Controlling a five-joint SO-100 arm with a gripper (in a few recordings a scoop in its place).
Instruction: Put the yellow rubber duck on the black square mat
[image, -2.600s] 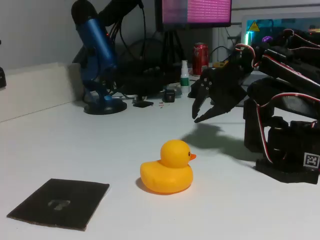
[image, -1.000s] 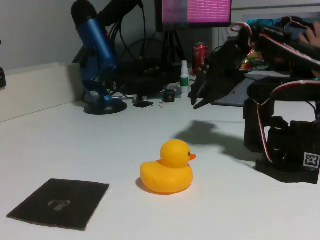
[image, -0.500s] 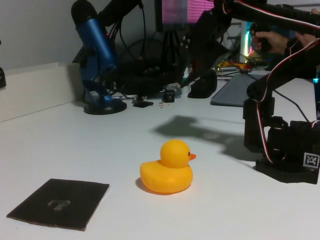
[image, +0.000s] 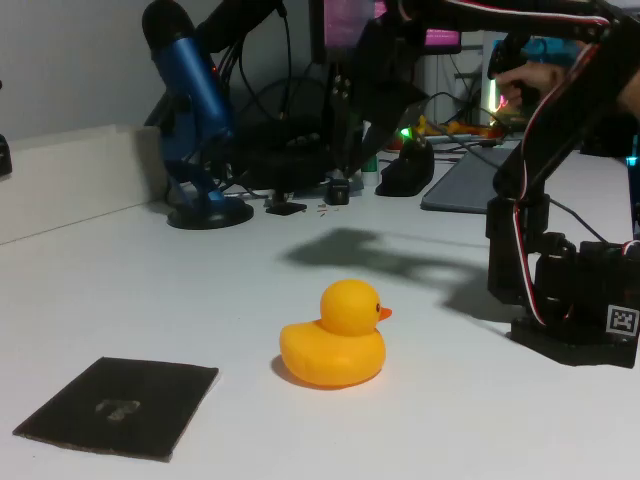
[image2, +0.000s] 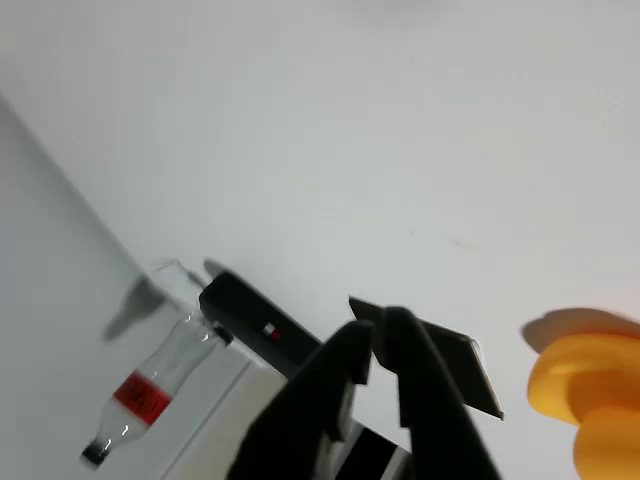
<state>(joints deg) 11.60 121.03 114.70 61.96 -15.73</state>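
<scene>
The yellow rubber duck (image: 335, 345) sits upright on the white table in the fixed view, its beak pointing right. The black square mat (image: 120, 405) lies flat to its front left, apart from it. My gripper (image: 350, 140) hangs high over the back of the table, behind the duck and well above it. In the wrist view the gripper (image2: 375, 335) has its two black fingers almost together with nothing between them. There the duck (image2: 590, 400) shows at the lower right, and a corner of the mat (image2: 468, 372) peeks out behind the fingers.
A blue microphone (image: 195, 110) on a round stand is at the back left. Cables, a black mouse (image: 405, 170) and a monitor crowd the back edge. The arm's base (image: 570, 300) stands at the right. A bottle (image2: 140, 400) lies by a white ledge.
The arm has lifted and swung left, from low beside its base to high over the back of the table. Duck and mat have not moved.
</scene>
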